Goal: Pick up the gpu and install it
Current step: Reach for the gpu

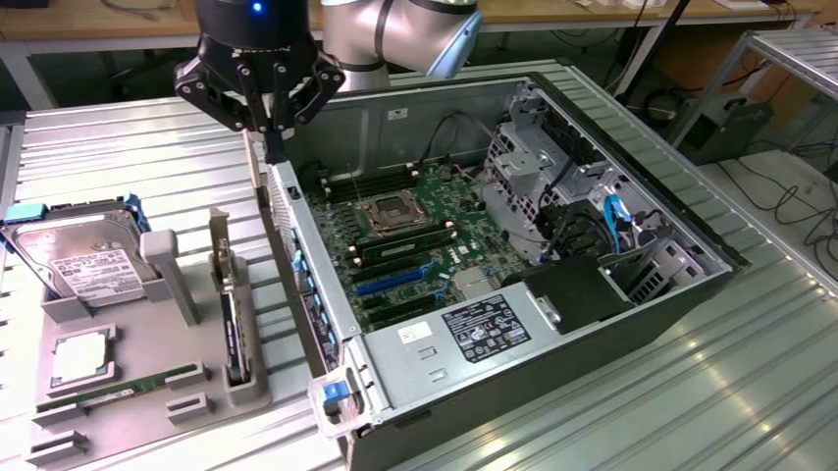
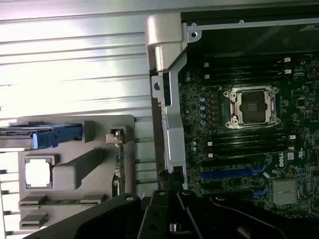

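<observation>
1. Gripper shut, empty, above the case wall.
2. Graphics card stands edgewise in the holder, exterior view's left of case.
3. Your risk: shut fingers clipping wall, toppling card.

Ribbed metal tabletop gleams brightly; wooden bench behind, cables on the floor.

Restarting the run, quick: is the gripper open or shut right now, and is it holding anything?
Gripper: shut, holding nothing; the gpu stands on edge in the tray.
</observation>
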Controlling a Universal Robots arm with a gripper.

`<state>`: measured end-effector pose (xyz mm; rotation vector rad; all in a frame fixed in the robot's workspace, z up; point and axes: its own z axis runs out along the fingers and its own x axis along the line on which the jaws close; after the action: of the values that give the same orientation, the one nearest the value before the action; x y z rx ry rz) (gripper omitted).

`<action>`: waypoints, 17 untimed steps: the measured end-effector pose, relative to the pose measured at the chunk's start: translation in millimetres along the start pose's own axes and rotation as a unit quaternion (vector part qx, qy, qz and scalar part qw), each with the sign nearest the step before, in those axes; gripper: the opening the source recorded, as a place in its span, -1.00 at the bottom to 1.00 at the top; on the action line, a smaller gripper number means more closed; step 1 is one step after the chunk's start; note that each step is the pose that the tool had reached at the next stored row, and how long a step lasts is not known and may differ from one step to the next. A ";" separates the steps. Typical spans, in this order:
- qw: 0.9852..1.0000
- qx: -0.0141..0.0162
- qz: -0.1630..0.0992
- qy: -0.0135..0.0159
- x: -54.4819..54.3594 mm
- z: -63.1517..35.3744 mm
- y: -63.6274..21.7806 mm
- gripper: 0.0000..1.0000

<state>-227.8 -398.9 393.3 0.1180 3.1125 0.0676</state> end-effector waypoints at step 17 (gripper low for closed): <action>1.000 0.000 0.000 0.000 4.2 -0.1 -0.3 -0.79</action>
<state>-231.9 -398.9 393.3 0.1180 3.1125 0.0676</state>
